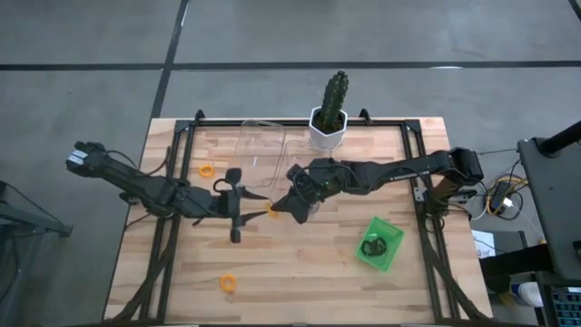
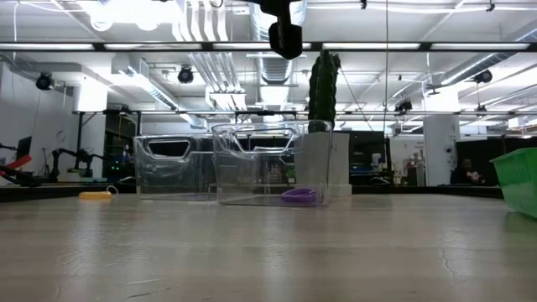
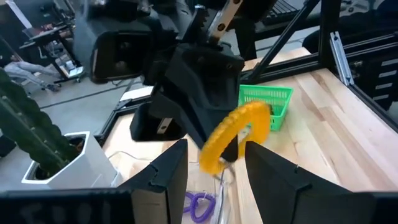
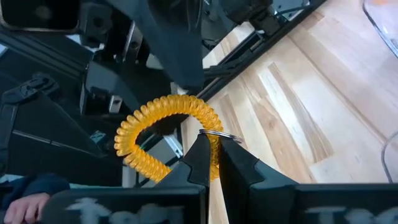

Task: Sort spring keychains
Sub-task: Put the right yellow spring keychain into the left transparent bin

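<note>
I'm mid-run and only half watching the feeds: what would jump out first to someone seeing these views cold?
Most striking is the orange spring keychain pinched in the shut right gripper above mid-table, with the left gripper open right in front of it, as if for a handover. Next come the cactus in its white pot at the far edge and the green tray on the right side of the table, holding a black keychain.
</note>
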